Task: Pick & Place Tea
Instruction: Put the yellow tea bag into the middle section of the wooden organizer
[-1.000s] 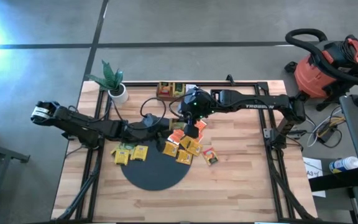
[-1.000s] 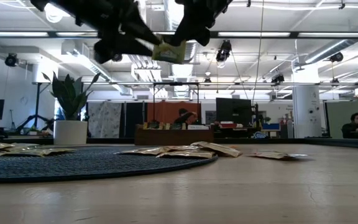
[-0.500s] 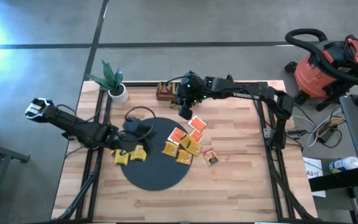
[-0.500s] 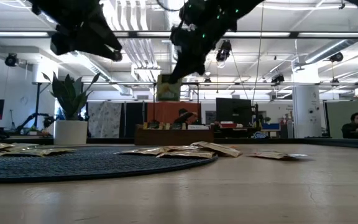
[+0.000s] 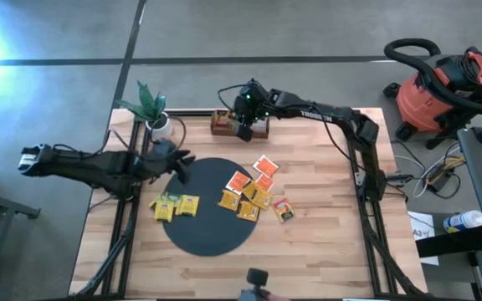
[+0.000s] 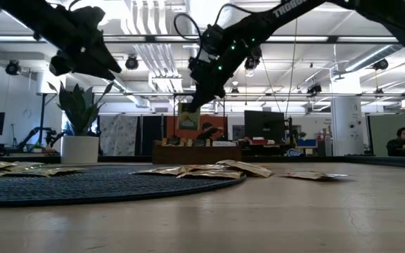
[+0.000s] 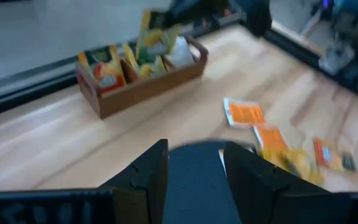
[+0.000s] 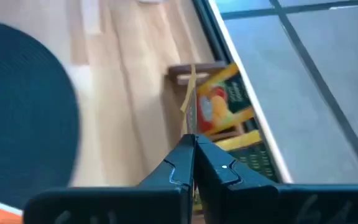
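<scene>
Loose tea packets in yellow and orange lie flat on and beside the black round mat. My right gripper is over the brown wooden tray at the table's far edge, shut on one yellow-green packet. The tray has several packets standing on edge in it. My left gripper hangs open and holds nothing, above the mat's far left rim, pointing toward the tray. My right gripper pinches the packet's upper edge between its two fingers, coming slanting down from above. The packet hangs on edge below the fingertips, lifted clear of the table, its lower edge just above the tray.
A potted plant stands at the far left corner, next to my left arm. A red shop vacuum sits off the table to the right. The strip of the wooden table nearer than the mat is bare boards.
My right gripper has carried the packet from above the mat's far rim toward the far edge and down over the tray, staying shut. My left gripper, which was close beside it, has drawn back toward the table's left edge, still open.
</scene>
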### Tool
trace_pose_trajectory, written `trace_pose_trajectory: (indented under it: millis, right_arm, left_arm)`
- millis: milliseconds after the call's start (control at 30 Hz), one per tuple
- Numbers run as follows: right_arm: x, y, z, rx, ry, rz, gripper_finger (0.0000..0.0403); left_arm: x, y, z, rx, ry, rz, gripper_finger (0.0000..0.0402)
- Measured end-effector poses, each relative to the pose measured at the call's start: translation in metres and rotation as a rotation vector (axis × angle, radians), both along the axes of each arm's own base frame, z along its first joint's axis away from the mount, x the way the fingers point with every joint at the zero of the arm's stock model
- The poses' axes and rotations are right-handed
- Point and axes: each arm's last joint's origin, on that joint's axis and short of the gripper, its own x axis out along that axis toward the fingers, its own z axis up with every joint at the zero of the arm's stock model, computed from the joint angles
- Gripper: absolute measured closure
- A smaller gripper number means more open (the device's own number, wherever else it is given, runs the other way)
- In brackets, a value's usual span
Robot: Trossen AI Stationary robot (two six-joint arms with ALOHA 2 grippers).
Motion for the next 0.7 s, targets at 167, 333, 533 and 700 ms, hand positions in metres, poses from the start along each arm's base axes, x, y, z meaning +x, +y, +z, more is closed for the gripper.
trace_pose_trajectory:
  millis: [167, 333, 533, 700]
  right_arm:
    - [-0.004, -0.016, -0.008, 0.053, 0.088, -0.002, 0.0394]
    - [0.000, -0.026, -0.021, 0.067, 0.104, 0.042, 0.0394]
    - [0.001, -0.032, -0.029, 0.072, 0.106, 0.039, 0.0394]
    - [0.001, -0.036, -0.041, 0.082, 0.132, 0.040, 0.0394]
  left_arm:
    - [0.003, 0.009, -0.006, 0.016, -0.075, 0.037, 0.0252]
    - [0.003, 0.016, -0.012, 0.031, -0.062, 0.072, 0.0252]
    - [0.003, 0.025, -0.014, 0.019, -0.064, 0.098, 0.0252]
    - [0.003, 0.029, -0.015, 0.015, -0.058, 0.105, 0.0252]
